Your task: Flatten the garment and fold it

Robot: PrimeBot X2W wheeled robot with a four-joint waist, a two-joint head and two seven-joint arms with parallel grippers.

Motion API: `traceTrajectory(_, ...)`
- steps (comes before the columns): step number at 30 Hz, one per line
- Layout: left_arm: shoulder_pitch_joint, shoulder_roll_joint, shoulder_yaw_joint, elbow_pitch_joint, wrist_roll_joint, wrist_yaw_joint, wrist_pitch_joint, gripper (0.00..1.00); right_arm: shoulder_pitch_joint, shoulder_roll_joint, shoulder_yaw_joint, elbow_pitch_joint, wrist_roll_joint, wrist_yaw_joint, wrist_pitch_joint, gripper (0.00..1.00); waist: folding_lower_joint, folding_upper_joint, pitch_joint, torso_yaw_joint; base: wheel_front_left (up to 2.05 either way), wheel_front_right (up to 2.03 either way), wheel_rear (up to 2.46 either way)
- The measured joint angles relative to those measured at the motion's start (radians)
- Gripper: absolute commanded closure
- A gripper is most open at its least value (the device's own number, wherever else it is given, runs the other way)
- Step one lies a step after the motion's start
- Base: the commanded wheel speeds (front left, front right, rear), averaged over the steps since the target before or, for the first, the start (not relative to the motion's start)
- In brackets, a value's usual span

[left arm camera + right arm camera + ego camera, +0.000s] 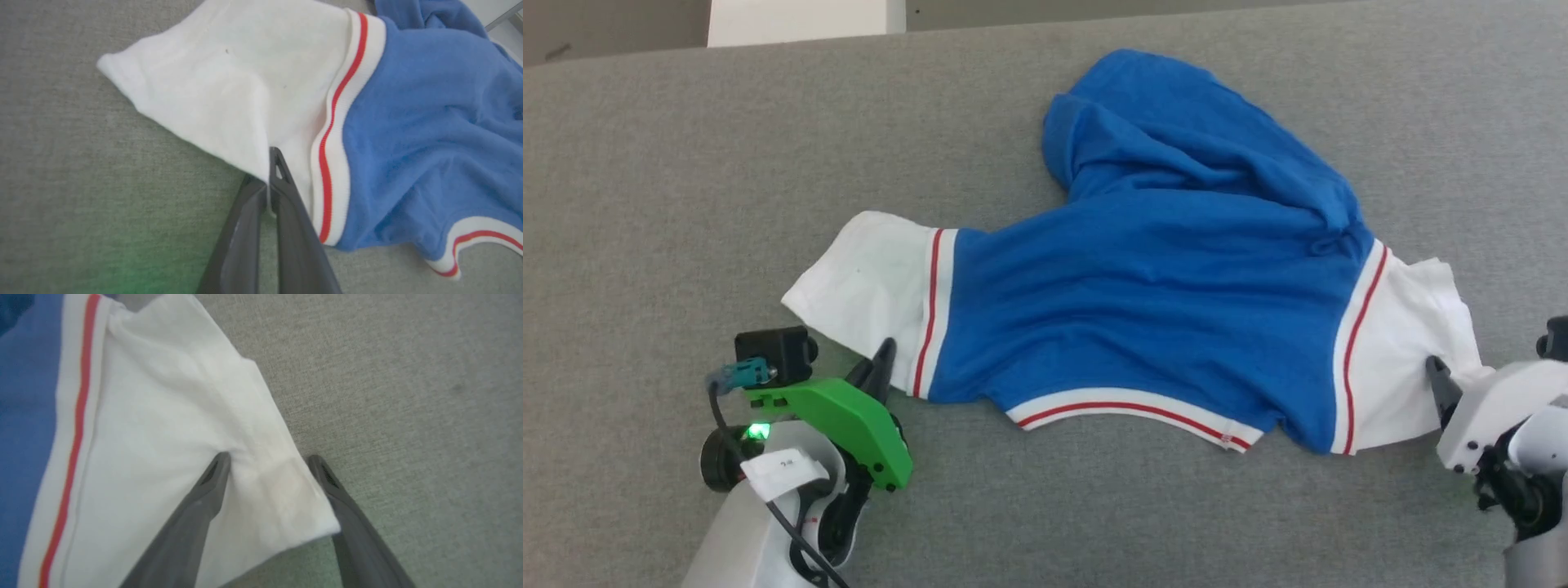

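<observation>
The garment (pixel 1143 302), a royal-blue T-shirt with white sleeves and red-and-white trim, lies crumpled across the grey table, its lower part bunched at the back. My left gripper (pixel 882 363) is shut on the near edge of the white left sleeve (pixel 229 81); in the left wrist view its two dark fingers (pixel 282 192) pinch a fold of that sleeve. My right gripper (pixel 267 459) stands open, its fingers straddling the corner of the white right sleeve (pixel 171 428), one finger pressing into the cloth and the other on the table beside it.
The grey felt-covered table (pixel 686 163) spreads wide around the shirt. A white block (pixel 805 20) stands past the table's far edge at the upper left.
</observation>
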Motion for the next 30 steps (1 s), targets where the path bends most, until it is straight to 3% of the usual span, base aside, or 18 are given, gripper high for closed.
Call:
traceTrajectory(1, 0.0, 0.001, -0.002, -0.002, 0.0, 0.0, 0.001, 1.0, -0.007, -0.004, 0.004, 0.002, -0.001, 0.0, 0.015, 0.0, 0.0, 0.0, 0.004, 0.003, 0.0, 0.0, 0.0)
traceTrajectory(2, 0.0, 0.001, -0.006, -0.005, 0.0, 0.0, 0.002, 1.0, -0.015, -0.01, 0.008, 0.005, 0.0, 0.0, 0.035, 0.27, 0.0, 0.0, 0.008, 0.007, 0.0, 0.0, 0.0)
traceTrajectory(3, 0.0, 0.001, -0.009, -0.008, 0.002, 0.0, 0.002, 1.0, -0.017, -0.016, 0.016, 0.004, -0.002, -0.001, 0.047, 0.76, 0.0, 0.0, 0.012, 0.01, 0.0, 0.0, 0.0)
traceTrajectory(4, 0.0, 0.002, -0.011, -0.009, 0.005, 0.0, 0.004, 1.0, -0.019, -0.023, 0.024, 0.002, -0.001, -0.002, 0.053, 1.0, 0.0, 0.0, 0.014, 0.013, 0.0, 0.0, 0.0)
traceTrajectory(15, 0.017, -0.006, -0.03, 0.0, 0.006, -0.005, -0.003, 1.0, 0.02, 0.001, 0.063, -0.081, 0.026, -0.008, 0.115, 1.0, 0.0, 0.0001, -0.039, 0.011, 0.0, 0.0, 0.0)
traceTrajectory(19, 0.003, -0.019, -0.01, -0.035, -0.037, -0.023, -0.019, 1.0, 0.021, 0.021, 0.082, -0.161, 0.11, -0.007, 0.162, 1.0, 0.0, 0.0, -0.078, 0.008, 0.0, 0.0, 0.0)
traceTrajectory(26, -0.187, 0.018, 0.07, -0.14, -0.106, -0.05, 0.008, 1.0, -0.156, 0.022, 0.109, -0.36, 0.287, -0.007, 0.323, 1.0, 0.0, 0.0001, -0.153, 0.004, 0.0, 0.0, 0.0)
traceTrajectory(30, -0.322, 0.066, 0.094, -0.186, -0.102, -0.053, 0.049, 1.0, -0.29, 0.022, 0.079, -0.416, 0.347, -0.007, 0.398, 1.0, 0.0001, 0.0, -0.197, 0.007, 0.0, 0.0, 0.0)
